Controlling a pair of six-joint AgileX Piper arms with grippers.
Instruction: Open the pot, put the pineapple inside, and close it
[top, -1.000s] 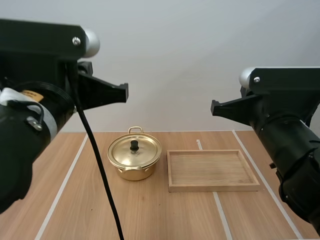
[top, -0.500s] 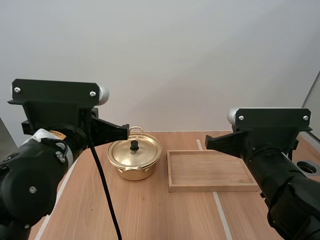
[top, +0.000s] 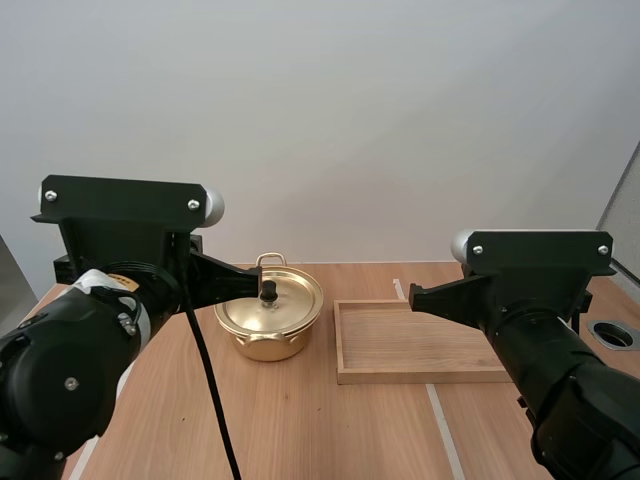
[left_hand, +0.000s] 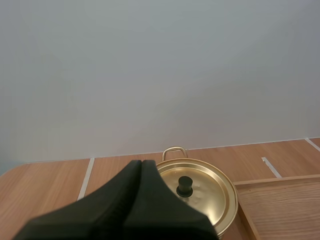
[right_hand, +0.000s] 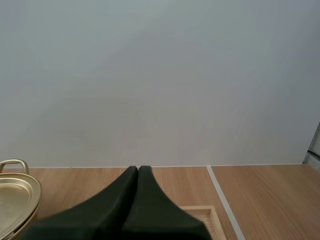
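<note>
Wooden table (top: 300, 420) bears lidded pot (top: 268, 315); left hand (left_hand: 141, 162) and right hand (right_hand: 138, 168) both closed, empty.

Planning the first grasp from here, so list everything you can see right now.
pot: one, gold, on the table left of the tray, apart from it
lid: one, gold with a black knob, seated on the pot
wooden tray: one, light wood, right of the pot
table: one, light wood with white lines
left gripper: one, black, fingers shut, raised near the pot
right gripper: one, black, fingers shut, raised near the tray
</note>
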